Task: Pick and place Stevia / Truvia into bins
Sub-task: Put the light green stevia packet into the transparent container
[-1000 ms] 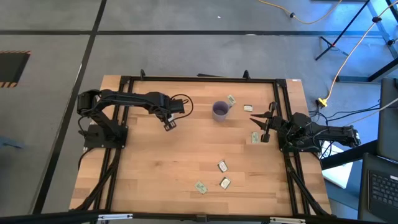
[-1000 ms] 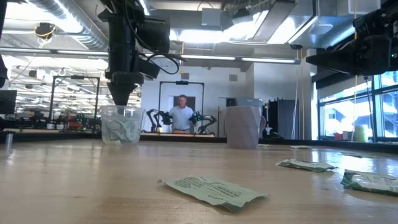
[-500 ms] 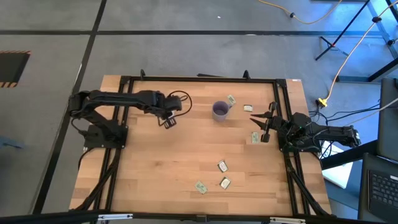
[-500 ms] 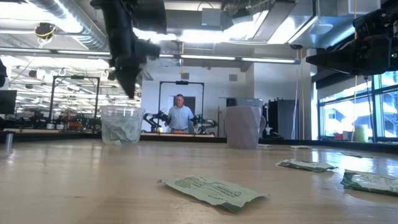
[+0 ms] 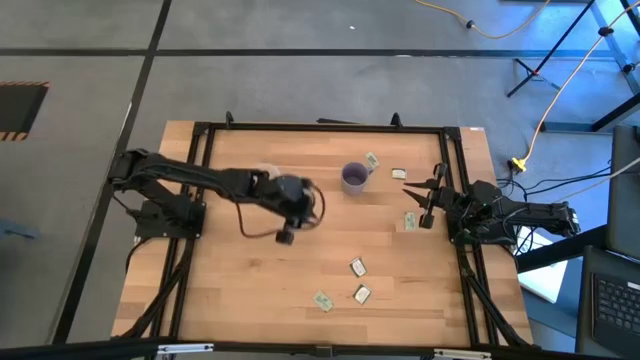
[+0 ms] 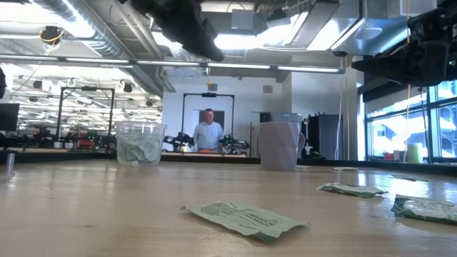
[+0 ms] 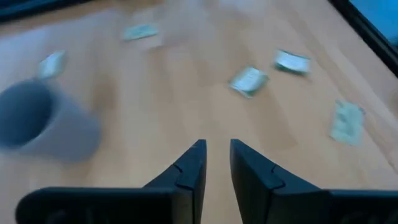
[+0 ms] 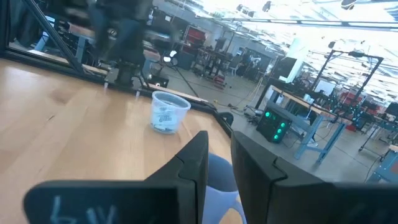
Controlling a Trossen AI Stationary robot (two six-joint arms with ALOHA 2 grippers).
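The left gripper (image 5: 285,236) hangs over mid-table with its fingers a little apart and nothing between them — to my eye it is between packets, heading for another. The clear cup (image 6: 139,142) holds some; the mug (image 5: 354,177) stands near the far edge. Loose packets (image 5: 357,267) lie toward the near edge, so next comes lining up over one. The right gripper (image 5: 428,205) waits at its side, slightly parted, empty.

The purple-grey mug (image 5: 353,177) stood upright at about 12 o'clock on the surface, with green-and-white packets (image 5: 372,160) lying flat near it toward 1 and 3 o'clock and three more (image 5: 357,266) toward 5 o'clock; the clear cup (image 6: 139,142) stood upright, holding crumpled packets
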